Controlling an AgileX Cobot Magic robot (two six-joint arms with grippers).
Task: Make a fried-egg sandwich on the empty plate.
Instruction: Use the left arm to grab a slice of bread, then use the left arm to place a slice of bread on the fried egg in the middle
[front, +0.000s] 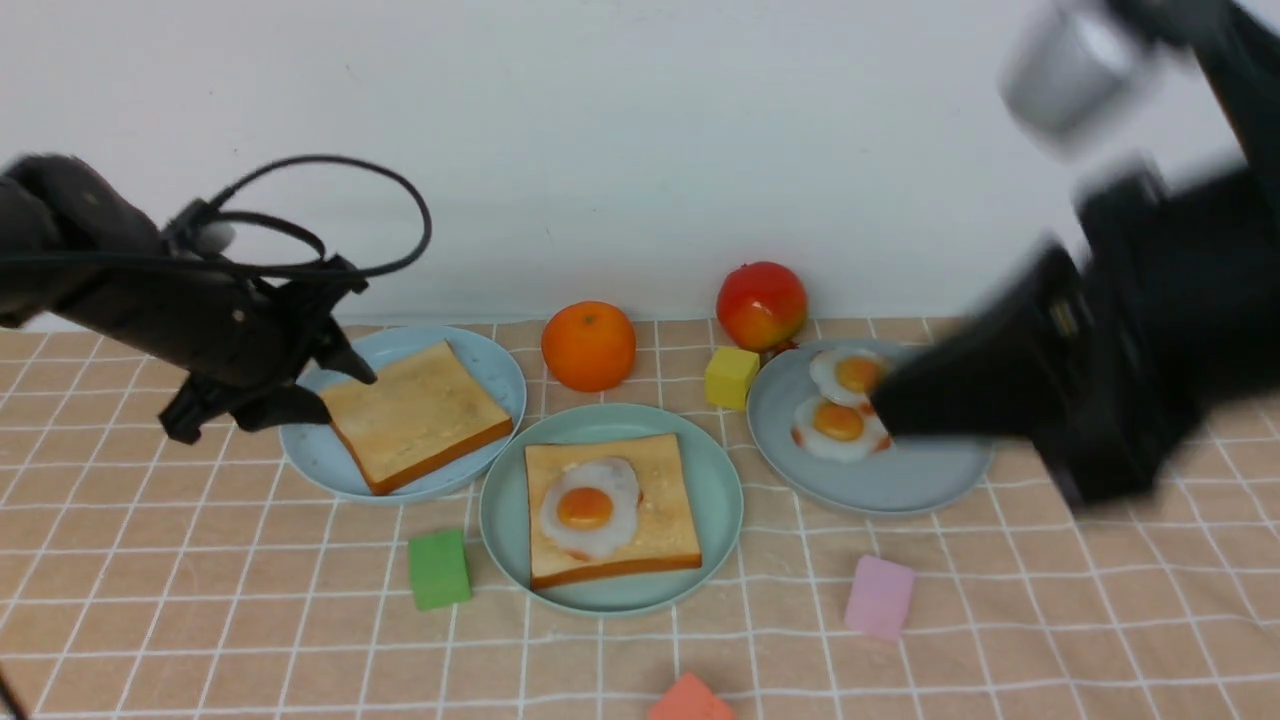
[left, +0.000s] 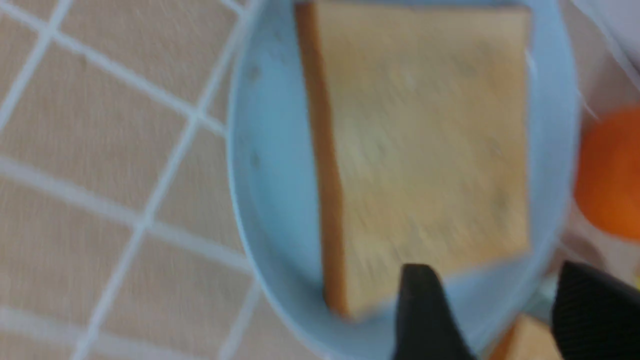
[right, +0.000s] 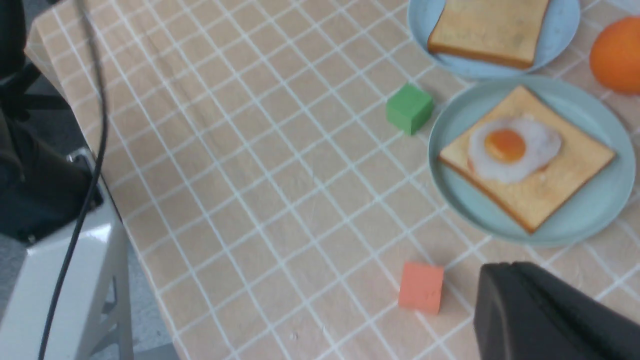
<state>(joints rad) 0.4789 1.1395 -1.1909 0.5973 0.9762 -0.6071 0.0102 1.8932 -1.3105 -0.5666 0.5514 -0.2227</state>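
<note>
The mint-green plate (front: 722, 480) (right: 590, 215) sits at the centre and carries one toast slice (front: 665, 520) (right: 565, 175). A fried egg (front: 590, 508) (right: 512, 147) lies uncovered on top of that slice. A second toast slice (front: 415, 415) (left: 425, 150) lies on the pale blue plate (front: 490, 365) (left: 270, 165) to the left. My left gripper (front: 345, 397) (left: 500, 292) hangs open at that plate's left edge, with nothing between its fingers. My right gripper (front: 882, 405) (right: 495, 282) is shut and empty, blurred, over the grey-blue plate (front: 900, 480) that holds two fried eggs (front: 840, 420).
An orange (front: 588, 345) (right: 617, 55), a red apple (front: 761, 305) and a yellow cube (front: 731, 377) stand behind the plates. A green cube (front: 438, 570) (right: 409, 108), a pink cube (front: 880, 597) and an orange cube (front: 690, 700) (right: 421, 287) lie in front. The table's edge (right: 125, 235) shows in the right wrist view.
</note>
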